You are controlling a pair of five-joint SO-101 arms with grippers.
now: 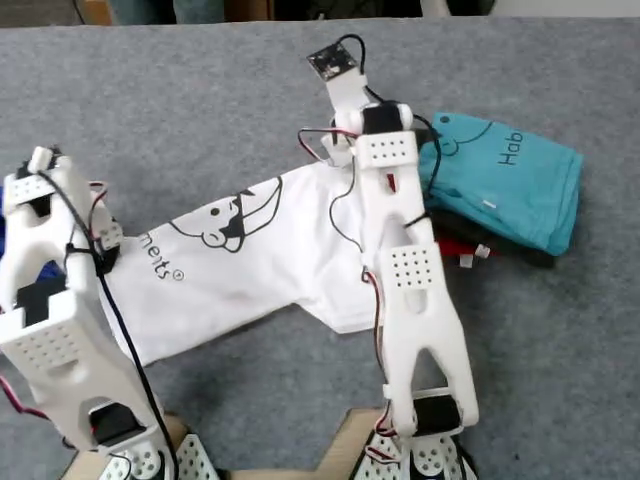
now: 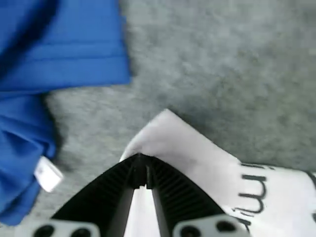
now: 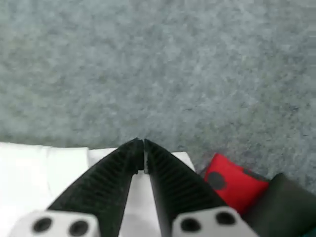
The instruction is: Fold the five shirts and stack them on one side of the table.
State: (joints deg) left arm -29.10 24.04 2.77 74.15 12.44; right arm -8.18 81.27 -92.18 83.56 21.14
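A blue shirt (image 2: 59, 44) lies crumpled on the grey desk (image 1: 150, 100), just beside the left claw (image 2: 141, 163) on its outer side. The left claw is closed tight, its black tips pinching a corner of the white shirt (image 1: 260, 260), and the cloth rises in a small peak at the tips. From there the white shirt spreads flat across the desk to the right claw (image 3: 143, 148), print side up. The right claw is also closed, its tips nipping the far edge of the white shirt. Just beside the right claw, on the side away from the left arm, sits a stack with a red shirt (image 3: 229, 180) and a black shirt (image 3: 284, 207) below and a folded teal shirt (image 1: 510, 180) on top.
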